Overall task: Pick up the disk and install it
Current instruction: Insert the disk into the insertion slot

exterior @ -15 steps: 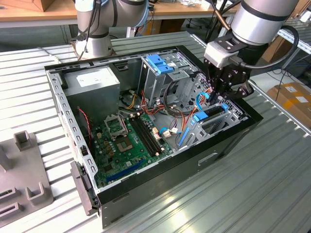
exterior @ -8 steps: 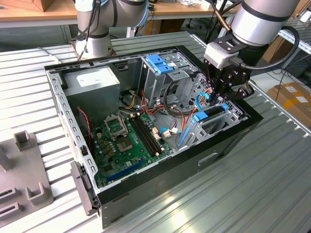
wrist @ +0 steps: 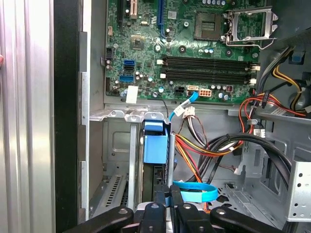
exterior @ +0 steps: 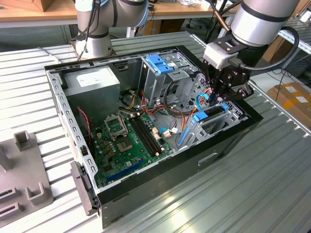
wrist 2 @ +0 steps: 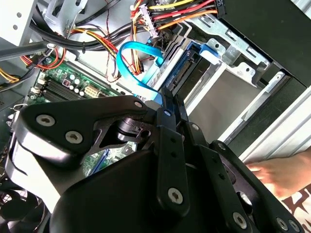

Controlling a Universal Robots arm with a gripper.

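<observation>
The disk (wrist: 155, 148) stands on edge in the drive bay (wrist: 114, 145) at the corner of the open computer case (exterior: 160, 189), its blue end tab toward the motherboard. In the second wrist view, its blue rail and dark edge (wrist 2: 183, 70) run into the metal bay. My gripper (wrist: 166, 208) is directly over the disk's near end, its black fingers (wrist 2: 167, 104) closed together on that edge. In the exterior view the gripper (exterior: 219, 99) reaches down into the bay at the case's right side. A thin blue flat cable (wrist: 194, 191) loops beside the fingers.
The motherboard (wrist: 194, 43) lies in the case floor beside bundles of coloured wires (wrist: 218, 141). A blue bracket with a silver cage (exterior: 163, 65) and the power supply (exterior: 92, 80) sit at the back. A person's hand (wrist 2: 284, 174) rests outside the case. A grey fixture (exterior: 24, 179) is at the exterior view's left.
</observation>
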